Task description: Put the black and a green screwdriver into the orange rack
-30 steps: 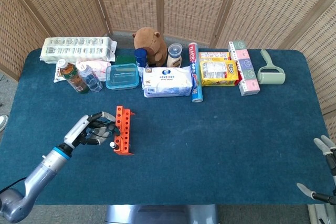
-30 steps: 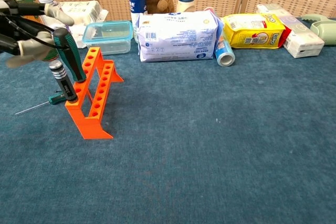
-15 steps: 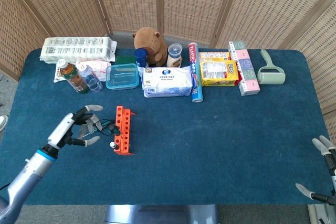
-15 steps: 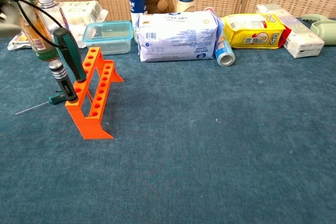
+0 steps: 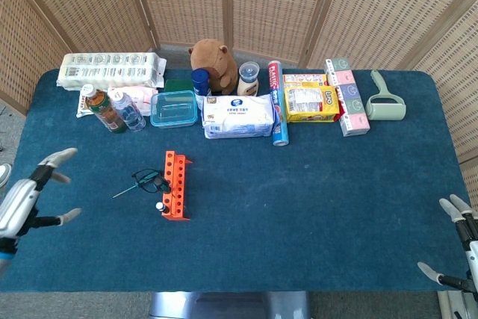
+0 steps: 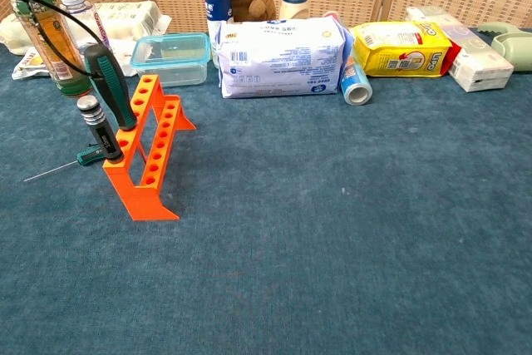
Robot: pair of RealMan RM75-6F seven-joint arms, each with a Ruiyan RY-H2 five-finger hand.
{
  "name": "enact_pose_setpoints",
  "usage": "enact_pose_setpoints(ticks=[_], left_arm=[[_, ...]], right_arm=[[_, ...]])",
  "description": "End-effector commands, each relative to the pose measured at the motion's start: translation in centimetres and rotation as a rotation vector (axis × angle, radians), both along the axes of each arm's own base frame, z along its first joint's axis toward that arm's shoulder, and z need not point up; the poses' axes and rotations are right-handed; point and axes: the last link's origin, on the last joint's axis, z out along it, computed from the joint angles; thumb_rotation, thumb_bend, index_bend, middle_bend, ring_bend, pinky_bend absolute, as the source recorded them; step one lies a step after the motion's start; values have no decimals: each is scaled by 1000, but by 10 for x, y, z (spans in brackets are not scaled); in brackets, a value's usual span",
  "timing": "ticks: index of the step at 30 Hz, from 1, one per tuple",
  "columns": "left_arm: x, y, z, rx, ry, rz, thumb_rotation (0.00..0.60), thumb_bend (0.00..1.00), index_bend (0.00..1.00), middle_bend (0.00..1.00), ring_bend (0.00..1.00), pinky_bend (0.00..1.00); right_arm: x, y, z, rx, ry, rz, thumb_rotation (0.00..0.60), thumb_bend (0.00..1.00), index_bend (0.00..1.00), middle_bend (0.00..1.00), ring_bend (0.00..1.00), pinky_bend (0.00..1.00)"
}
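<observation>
Blue cloth is covering the table (image 5: 299,207), with wicker screens standing behind the row of clutter along its far edge. I am looking at the orange rack (image 6: 150,149) on the left part of the cloth, and both tools are sitting in its holes: the green screwdriver (image 6: 108,82) is leaning handle-up further back, and the black screwdriver (image 6: 101,128) is standing nearer the front end. A small screwdriver (image 6: 81,158) with a thin shaft is lying on the cloth just beside the rack, and I judge it no part of the job. So I am reading the task as finished, with nothing left but parking the arms.

Compared with a second ago, I am seeing my left hand (image 5: 30,193) pulled away from the rack to the table's near left edge; its fingers are spreading apart, holding nothing. My right hand (image 5: 455,248) is barely showing at the right corner, fingers apart and empty, much as before.
</observation>
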Motion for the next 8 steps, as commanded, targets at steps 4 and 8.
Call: enact_pose_setpoints(ticks=[4,8], left_arm=[[-35,-45,12,118,241,156,600,173,0,0,0,140],[-42,-57,12,156,303,200,600,175,0,0,0,115]], right_arm=[[-4,-5,2,-86,117,-21,600,23,11,0,6,0],[-5,-6,2,-161,197,-43,600,16,57,0,0,0]])
